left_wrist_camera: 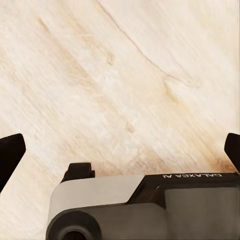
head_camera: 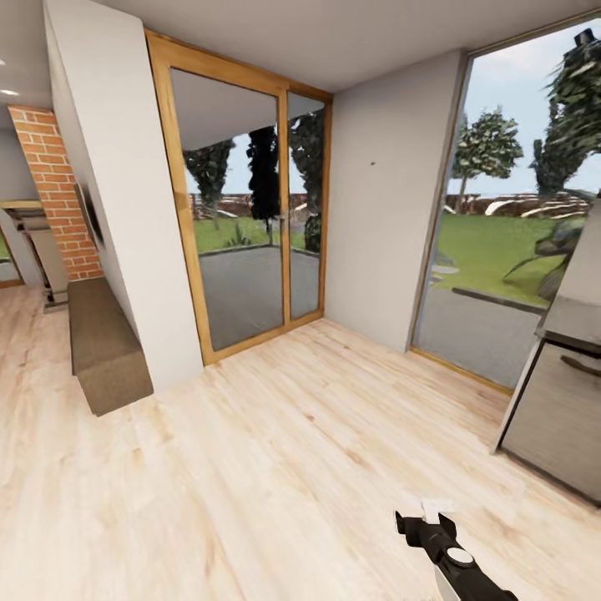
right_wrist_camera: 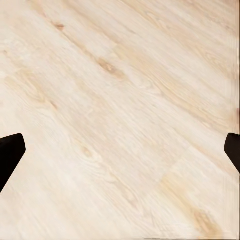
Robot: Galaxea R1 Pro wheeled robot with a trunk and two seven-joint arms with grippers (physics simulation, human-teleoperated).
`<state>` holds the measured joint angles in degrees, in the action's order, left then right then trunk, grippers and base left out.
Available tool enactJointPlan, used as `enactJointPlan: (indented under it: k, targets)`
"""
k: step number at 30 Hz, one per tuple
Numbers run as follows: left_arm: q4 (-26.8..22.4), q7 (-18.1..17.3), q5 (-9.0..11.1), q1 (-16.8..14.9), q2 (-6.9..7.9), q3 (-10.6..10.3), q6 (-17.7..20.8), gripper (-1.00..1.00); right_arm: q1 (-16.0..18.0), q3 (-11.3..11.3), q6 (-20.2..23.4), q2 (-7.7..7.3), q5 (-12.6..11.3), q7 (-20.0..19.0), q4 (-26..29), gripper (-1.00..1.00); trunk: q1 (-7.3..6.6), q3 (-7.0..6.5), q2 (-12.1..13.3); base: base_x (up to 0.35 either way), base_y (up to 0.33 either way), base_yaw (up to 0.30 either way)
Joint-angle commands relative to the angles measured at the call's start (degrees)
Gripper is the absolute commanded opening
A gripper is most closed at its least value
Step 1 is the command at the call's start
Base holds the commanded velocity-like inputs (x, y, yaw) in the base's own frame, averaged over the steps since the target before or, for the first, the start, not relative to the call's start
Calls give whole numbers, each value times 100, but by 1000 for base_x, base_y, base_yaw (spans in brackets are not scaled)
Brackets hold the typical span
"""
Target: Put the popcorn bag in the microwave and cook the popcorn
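Note:
The popcorn bag, the microwave and the popcorn are out of view. My left gripper point(left_wrist_camera: 120, 152) hangs open over pale wooden floor, its black fingertips point(left_wrist_camera: 10, 155) far apart, with a grey and black robot part point(left_wrist_camera: 150, 205) under it. My right gripper point(right_wrist_camera: 120, 150) is open too, above bare floorboards, and holds nothing. In the head view the black and white end of one arm point(head_camera: 434, 534) pokes in at the lower edge.
I face a wood-framed glass door point(head_camera: 250, 217) and a tall window point(head_camera: 517, 209) onto a garden. A white wall point(head_camera: 125, 209) with a brown bench point(head_camera: 104, 346) stands left, before a brick column point(head_camera: 58, 192). A grey steel unit with a handle point(head_camera: 568, 401) stands right.

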<state>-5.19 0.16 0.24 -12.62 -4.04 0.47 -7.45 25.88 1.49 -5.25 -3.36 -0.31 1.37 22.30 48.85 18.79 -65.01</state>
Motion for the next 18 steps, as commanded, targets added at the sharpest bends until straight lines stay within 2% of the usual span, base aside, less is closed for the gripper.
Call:
enactJointPlan:
  k: [1, 18]
  targets:
    - [5, 2, 2, -3, 0, 5, -20, 100, 5, 9, -20, 2, -4, 4, -6, 100, -23, -12, 38, 0, 0, -300]
    - [3, 2, 2, -3, 0, 6, -20, 100, 5, 9, -20, -7, -4, 4, -5, 100, -396, -317, 719, 0, 0, -300]
